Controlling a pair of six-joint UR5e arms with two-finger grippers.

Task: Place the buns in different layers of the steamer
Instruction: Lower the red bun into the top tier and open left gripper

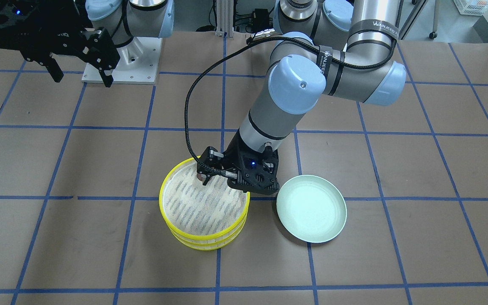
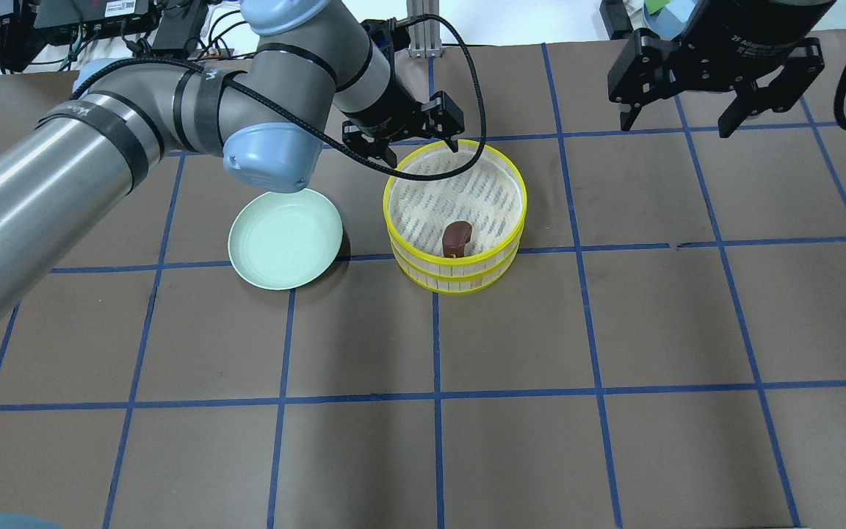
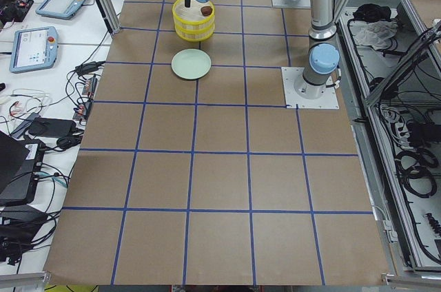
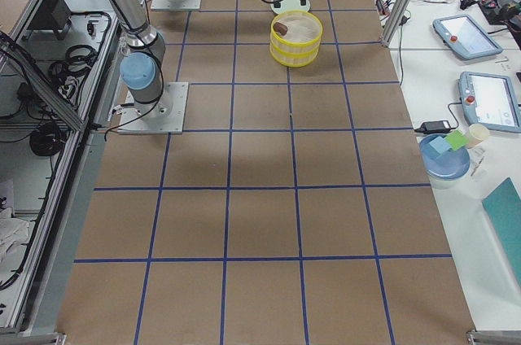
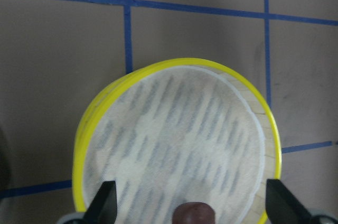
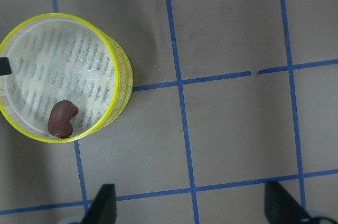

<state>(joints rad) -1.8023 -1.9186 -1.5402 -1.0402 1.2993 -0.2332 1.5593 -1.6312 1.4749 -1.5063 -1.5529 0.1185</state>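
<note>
The steamer is a stack of yellow-rimmed trays with a mesh floor, near the table's middle. The dark reddish-brown bun lies in the top tray by its rim, and also shows in the right wrist view. The pale cream bun is out of view. My left gripper is open and empty, hovering over the top tray, with the brown bun below and between its fingers. My right gripper is open and empty, held high and well off to the side of the steamer.
An empty pale green plate lies on the table right beside the steamer, under the left forearm. The table is brown paper with a blue tape grid. The right arm's base plate sits at the robot's edge.
</note>
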